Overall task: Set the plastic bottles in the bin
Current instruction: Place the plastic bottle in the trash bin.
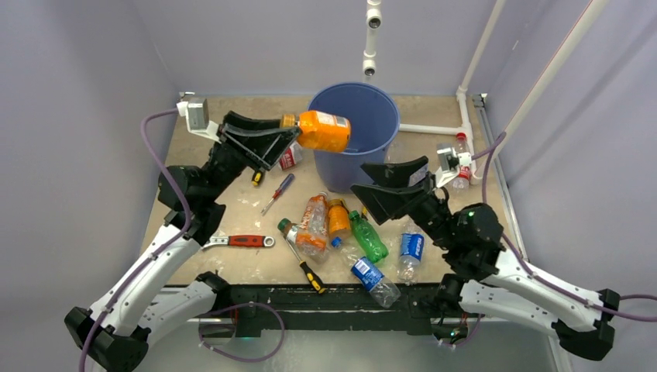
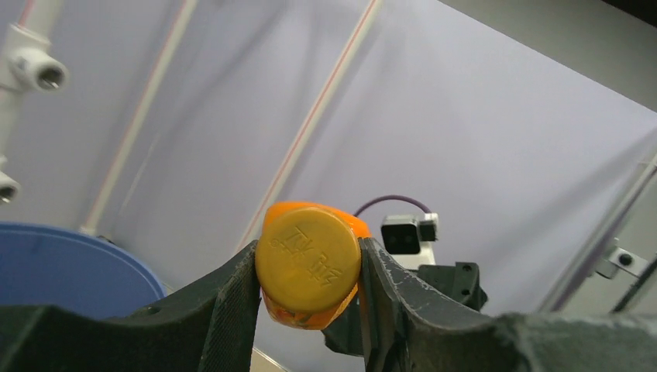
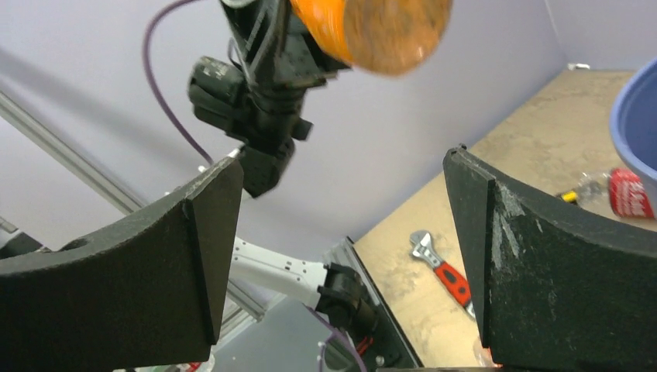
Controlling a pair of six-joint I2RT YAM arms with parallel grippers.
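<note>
L gripper (image 1: pixel 290 132) pinches orange btl (image 1: pixel 325 130) at round embossed cap (image 2: pixel 308 260); R gripper (image 3: pixel 341 248) wide.

orange bottle (image 2: pixel 310 267) pinched by its cap
left gripper's (image 2: pixel 310 310) fingers (image 2: pixel 232 302) squeeze it, blue bin (image 2: pixel 70 267) rim lower left

One blue bin (image 1: pixel 341 169) stands on the desk (image 1: pixel 240 213). There are at least nine plastic bottles. One large orange bottle (image 1: pixel 324 130) is held aloft. Six lie clustered near the middle: a small orange bottle (image 1: pixel 338 218), a green bottle (image 1: pixel 369 239), two orange-labelled clear bottles (image 1: pixel 314 226) and two blue-labelled bottles (image 1: pixel 367 273) (image 1: pixel 411 248). One red-labelled bottle (image 1: pixel 291 156) is left of the bin, and one red-capped bottle (image 1: pixel 462 164) is at the far right. There are five tools: one wrench (image 1: pixel 242 241), one blue-handled screwdriver (image 1: pixel 279 191), one yellow-and-black screwdriver (image 1: pixel 311 272) and two half-hidden yellow-and-black handles (image 1: pixel 256 177).
</note>
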